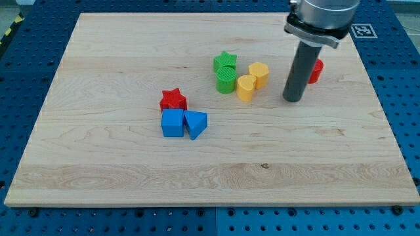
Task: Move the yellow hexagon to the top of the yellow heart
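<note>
The yellow hexagon (260, 74) sits right of the board's middle, toward the view's top. The yellow heart (246, 87) touches it at its lower left. My tip (293, 99) rests on the board to the right of both yellow blocks, a short gap from the hexagon and slightly lower than it in the view. The rod rises from the tip to the grey arm head at the view's top right.
A green star (225, 62) and a green cylinder (226, 79) stand just left of the yellow blocks. A red block (316, 71) is partly hidden behind the rod. A red star (173, 99), blue cube (172, 122) and blue triangle (195, 123) cluster left of centre.
</note>
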`<state>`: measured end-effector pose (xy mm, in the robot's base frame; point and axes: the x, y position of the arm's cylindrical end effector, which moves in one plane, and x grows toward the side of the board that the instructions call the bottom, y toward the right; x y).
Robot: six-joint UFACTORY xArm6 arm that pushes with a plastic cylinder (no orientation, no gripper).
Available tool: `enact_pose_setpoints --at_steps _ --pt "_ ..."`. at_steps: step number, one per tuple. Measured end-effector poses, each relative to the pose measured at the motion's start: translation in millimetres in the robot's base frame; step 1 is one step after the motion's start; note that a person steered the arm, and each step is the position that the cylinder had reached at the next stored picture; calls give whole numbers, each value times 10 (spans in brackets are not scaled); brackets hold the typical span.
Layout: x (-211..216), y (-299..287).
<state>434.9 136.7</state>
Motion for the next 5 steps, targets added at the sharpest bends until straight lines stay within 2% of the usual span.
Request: enact_pose_setpoints --at_steps 4,5 --pt "-86 55" --pt "-294 -34"
